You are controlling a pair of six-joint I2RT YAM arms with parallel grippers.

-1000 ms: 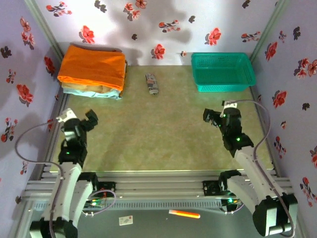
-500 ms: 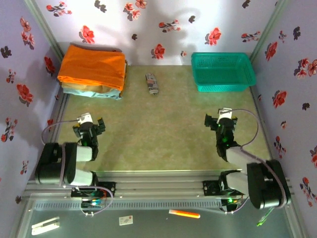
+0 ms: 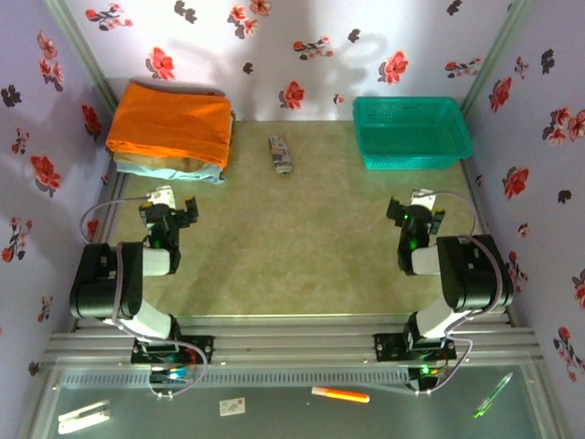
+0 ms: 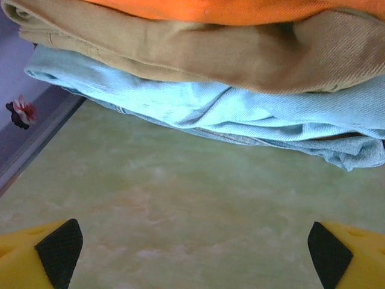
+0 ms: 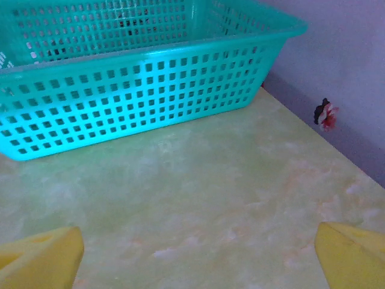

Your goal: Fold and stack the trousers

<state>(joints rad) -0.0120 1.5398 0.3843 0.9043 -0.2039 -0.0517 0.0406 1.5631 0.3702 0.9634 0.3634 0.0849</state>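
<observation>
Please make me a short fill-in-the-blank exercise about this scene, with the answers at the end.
The folded trousers lie on ___ of the tan garment.
The lowest garment is light ___.
The green basket stands in the far ___ corner.
The left gripper and right gripper are both ___.
Answers: top; blue; right; open.

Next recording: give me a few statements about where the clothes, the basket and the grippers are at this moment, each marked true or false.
1. The trousers lie folded on top of the tan garment. True.
2. The left gripper is shut on the trousers. False: it is open, holds nothing and is apart from them.
3. The basket stands at the far right of the table. True.
4. The tan garment lies under the light blue garment. False: it lies on top of it.
5. The right gripper is open. True.
</observation>
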